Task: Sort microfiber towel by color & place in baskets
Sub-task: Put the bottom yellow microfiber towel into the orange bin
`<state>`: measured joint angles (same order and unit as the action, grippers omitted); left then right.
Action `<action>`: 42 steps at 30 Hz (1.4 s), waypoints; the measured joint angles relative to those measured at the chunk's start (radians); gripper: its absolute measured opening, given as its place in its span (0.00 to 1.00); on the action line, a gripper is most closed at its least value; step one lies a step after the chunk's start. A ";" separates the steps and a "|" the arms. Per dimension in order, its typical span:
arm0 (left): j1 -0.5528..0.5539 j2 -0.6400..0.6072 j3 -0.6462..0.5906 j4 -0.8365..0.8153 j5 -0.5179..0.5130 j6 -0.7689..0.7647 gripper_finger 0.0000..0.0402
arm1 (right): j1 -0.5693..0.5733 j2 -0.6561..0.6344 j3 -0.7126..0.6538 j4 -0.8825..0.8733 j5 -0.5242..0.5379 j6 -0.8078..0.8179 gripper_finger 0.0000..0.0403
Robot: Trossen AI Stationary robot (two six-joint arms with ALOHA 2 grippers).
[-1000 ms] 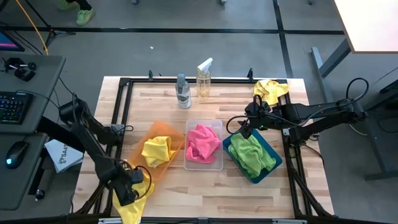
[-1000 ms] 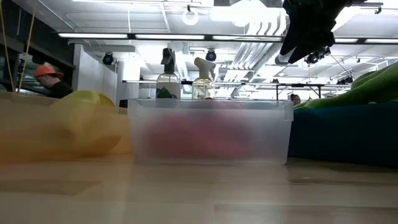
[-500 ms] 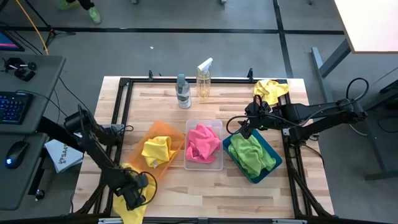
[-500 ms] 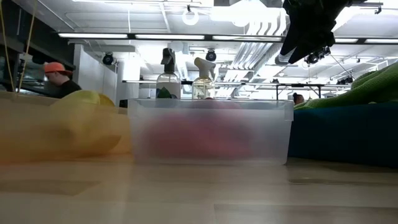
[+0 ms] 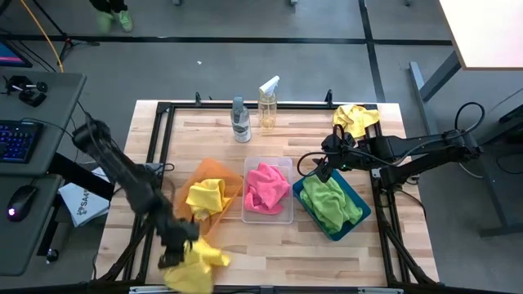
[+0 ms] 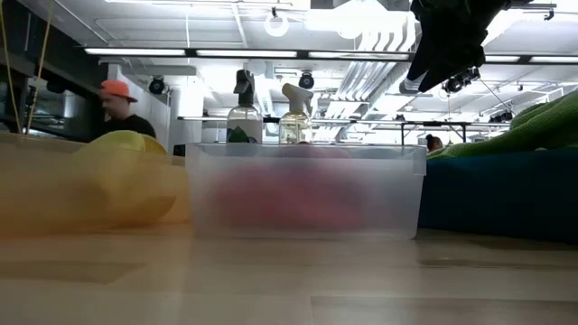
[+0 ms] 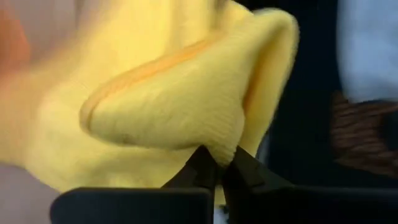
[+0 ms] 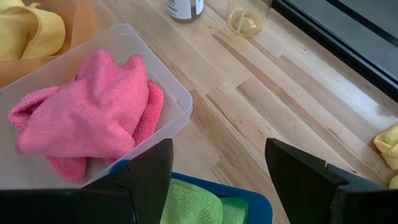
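Note:
My left gripper [image 5: 181, 247] is shut on a yellow towel [image 5: 198, 263] at the table's near edge, left of centre; the towel fills the left wrist view [image 7: 161, 106]. Another yellow towel [image 5: 206, 197] lies in the orange basket [image 5: 214, 169]. A pink towel [image 5: 268, 187] lies in the clear basket [image 5: 286, 214]. Green towels [image 5: 331, 204] lie in the teal basket [image 5: 359, 214]. A third yellow towel [image 5: 355, 118] lies on the table's far right corner. My right gripper [image 5: 324, 168] is open and empty above the teal basket's far left corner. My left gripper pinches a bunched fold of the yellow towel [image 7: 219, 148] between its two fingertips [image 7: 202, 167]. The fingers come from above, slanting toward the table's near edge. The towel is gathered in a lump beyond the fingers; whether it is clear of the table I cannot tell.
Two clear spray bottles [image 5: 241, 121] [image 5: 268, 102] stand near the far edge at centre. A black frame [image 5: 155, 147] runs around the table top. The three baskets stand side by side across the middle. A person walks in the room behind [image 6: 122, 113].
My left gripper has taken the yellow towel from the near left corner toward the table's right, and the arm has risen. The towel, which lay spread over the near edge, is now bunched into a lump farther right.

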<state>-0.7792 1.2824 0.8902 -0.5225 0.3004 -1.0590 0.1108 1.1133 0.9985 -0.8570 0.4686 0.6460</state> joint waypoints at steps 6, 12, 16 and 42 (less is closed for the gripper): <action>0.250 -0.259 0.001 -0.002 -0.066 0.113 0.00 | 0.000 0.000 0.000 0.000 0.001 0.000 0.63; 0.493 -0.348 0.001 -0.063 -0.160 0.338 0.00 | 0.000 0.000 0.000 0.000 0.001 0.001 0.63; 0.570 -0.362 0.002 -0.215 -0.160 0.443 0.00 | 0.000 0.000 0.000 0.000 0.001 0.003 0.63; 0.727 -0.128 0.002 -0.671 -0.463 0.533 0.00 | 0.000 0.000 0.000 -0.034 0.093 0.128 0.63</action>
<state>-0.0525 1.1543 0.8917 -1.1930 -0.1630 -0.5261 0.1104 1.1133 0.9985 -0.8906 0.5617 0.7739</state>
